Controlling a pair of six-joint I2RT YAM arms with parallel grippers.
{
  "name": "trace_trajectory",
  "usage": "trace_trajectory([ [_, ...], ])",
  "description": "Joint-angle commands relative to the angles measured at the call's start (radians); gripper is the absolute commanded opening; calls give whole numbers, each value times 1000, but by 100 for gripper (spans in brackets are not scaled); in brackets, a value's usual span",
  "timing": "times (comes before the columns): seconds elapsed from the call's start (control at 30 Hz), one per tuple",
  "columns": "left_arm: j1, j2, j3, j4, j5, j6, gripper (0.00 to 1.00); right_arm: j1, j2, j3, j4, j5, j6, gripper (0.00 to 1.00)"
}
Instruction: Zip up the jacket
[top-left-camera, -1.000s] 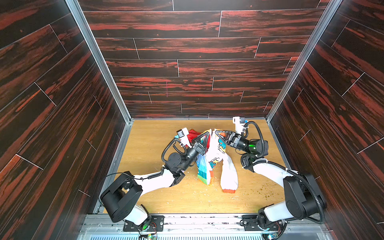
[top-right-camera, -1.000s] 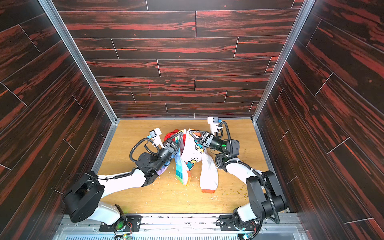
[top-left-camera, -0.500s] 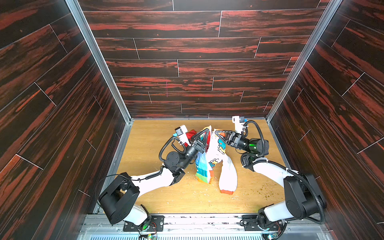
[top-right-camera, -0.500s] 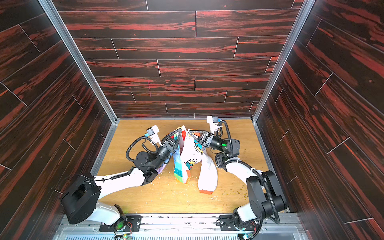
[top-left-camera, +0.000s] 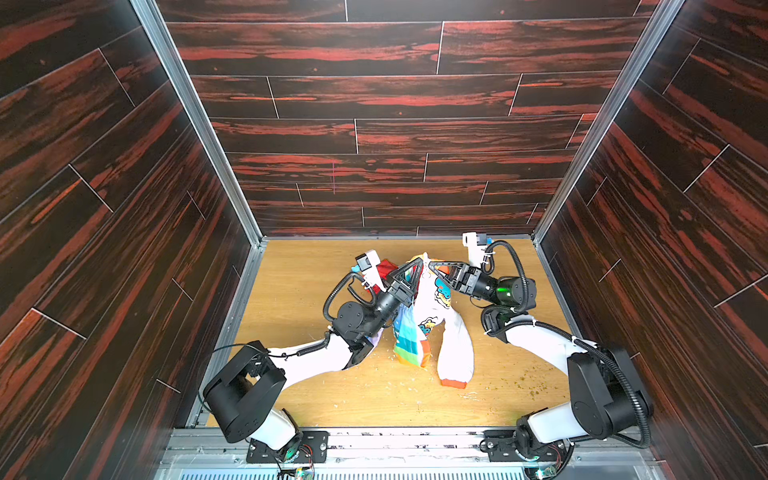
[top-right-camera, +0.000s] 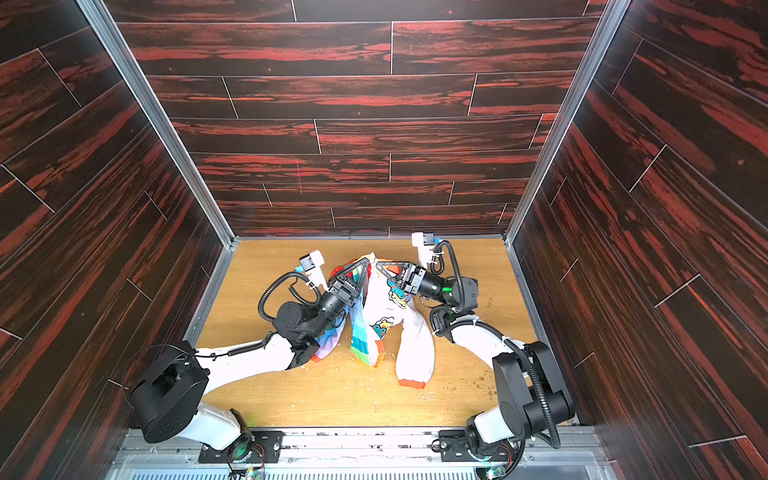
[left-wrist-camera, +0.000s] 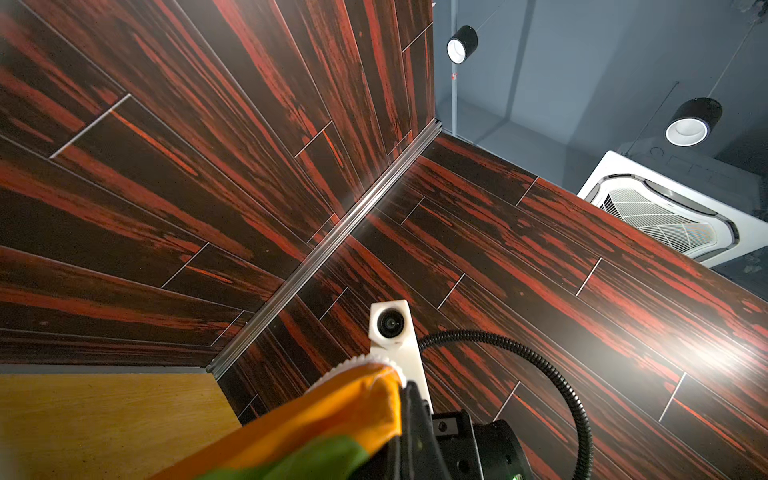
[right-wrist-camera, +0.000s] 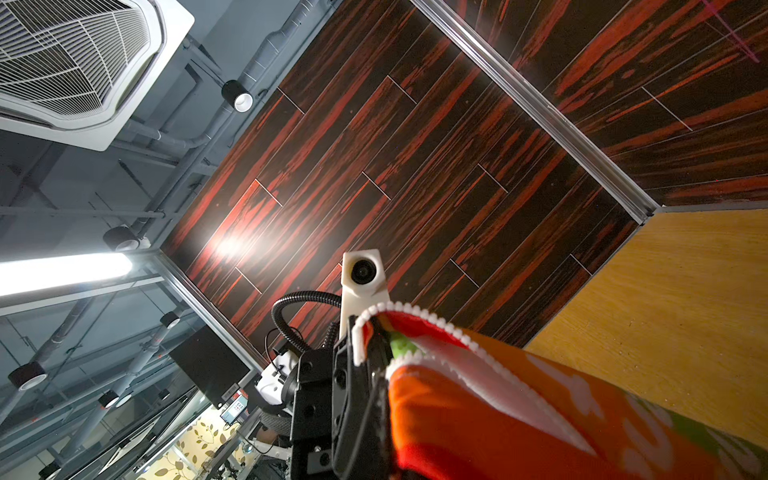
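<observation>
Over the worktop (top-left-camera: 311, 291), mid-frame, the jacket (top-left-camera: 428, 316) hangs with hem & sleeve touching down. My left gripper (top-left-camera: 419, 266) & right gripper (top-left-camera: 432, 265) are both clenched on its top edges. Risk: halves sag unevenly, so zip teeth (right-wrist-camera: 415, 311) may misalign or slip; vs a sec ago, grips same, jacket barely shifted.

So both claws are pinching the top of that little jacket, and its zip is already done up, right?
Not quite. The left gripper and the right gripper do both pinch the top of the jacket, but its zip is not done up: the right wrist view shows two rows of white zipper teeth running apart, with a gap between them.
</observation>
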Motion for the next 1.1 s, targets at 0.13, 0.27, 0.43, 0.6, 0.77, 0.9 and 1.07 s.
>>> trace_trajectory([
  [0.13,-5,-14,7,50,-24,6,0,7,-33,14,55,30,-12,0],
  [0.27,-4,-21,-5,50,-58,11,0,7,-40,1,66,52,-19,0],
  [0.43,-5,-19,-5,50,-65,14,0,11,-40,0,73,57,-18,0],
  [0.6,-6,-14,-5,50,-62,8,0,16,-37,5,74,57,-19,0],
  [0.77,-7,-11,-7,51,-55,3,0,19,-32,10,75,60,-17,0],
  [0.9,-7,-12,-10,50,-53,0,0,19,-28,18,78,60,-15,0],
  [1.07,-6,-17,-15,51,-52,2,0,19,-27,20,77,65,-17,0],
])
